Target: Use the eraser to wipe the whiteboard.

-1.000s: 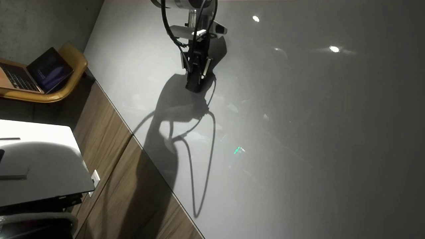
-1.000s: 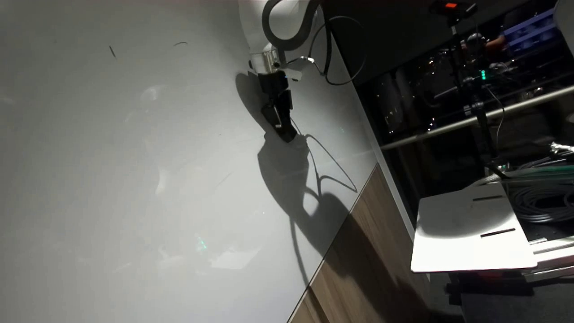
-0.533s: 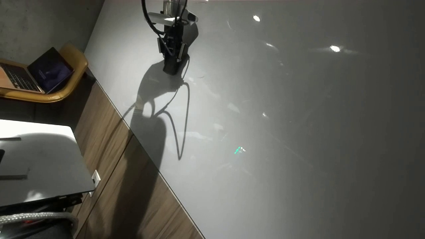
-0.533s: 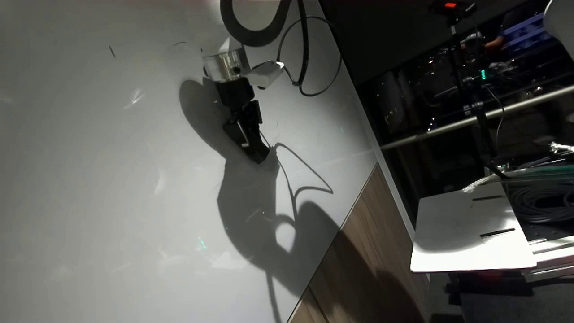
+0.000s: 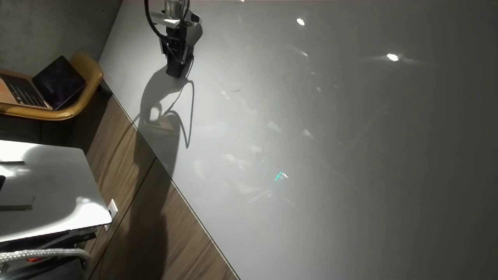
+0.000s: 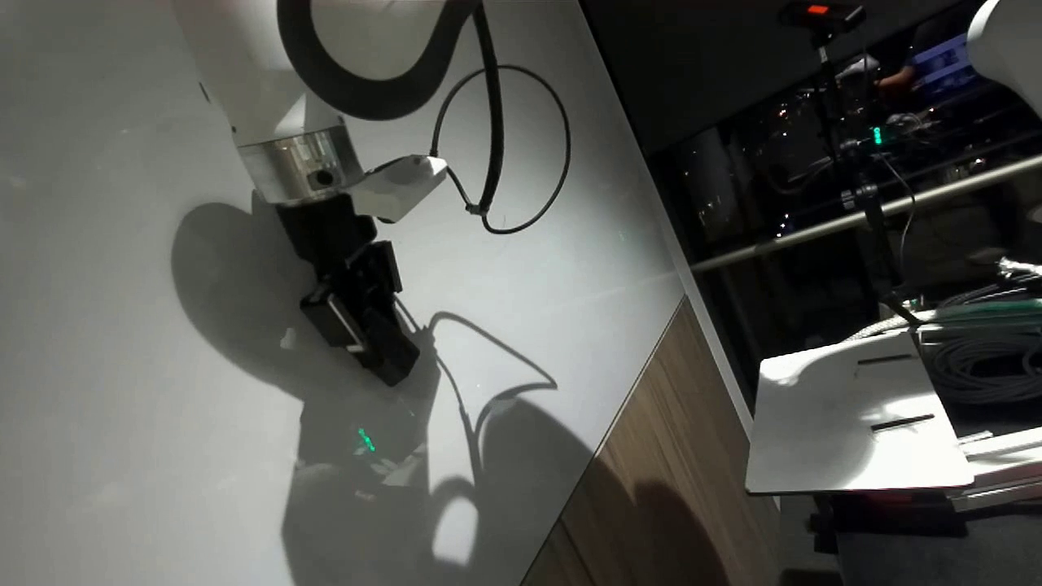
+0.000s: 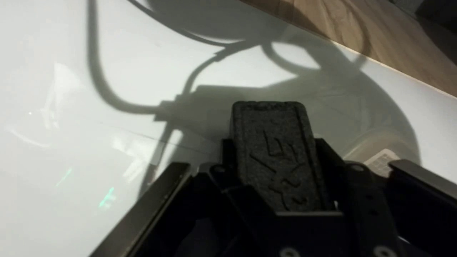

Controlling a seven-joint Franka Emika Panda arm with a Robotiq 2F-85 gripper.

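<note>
The whiteboard (image 5: 330, 155) is a huge glossy pale panel in both exterior views (image 6: 146, 456). A thin dark pen mark (image 5: 235, 90) shows on it in an exterior view. My gripper (image 7: 275, 157) is shut on the eraser (image 7: 269, 135), a dark grey block with black scribbles on its face, which sticks out past the fingers. In both exterior views the gripper (image 5: 177, 58) (image 6: 362, 313) and eraser (image 5: 175, 71) (image 6: 394, 358) are close over the board, tilted, with their shadow starting near the eraser's tip. I cannot tell whether the eraser touches the board.
Wood panelling (image 5: 124, 155) borders the whiteboard along a straight edge. A small white table (image 6: 847, 439) stands beyond it. A yellow chair (image 5: 87, 74) with a laptop (image 5: 58, 83) is at the upper left of an exterior view. A loose cable loop (image 6: 562, 138) hangs beside the arm.
My gripper has moved across the board with the eraser still held: up and left in one exterior image, down and left and larger in another. Its shadow has shifted along with it.
</note>
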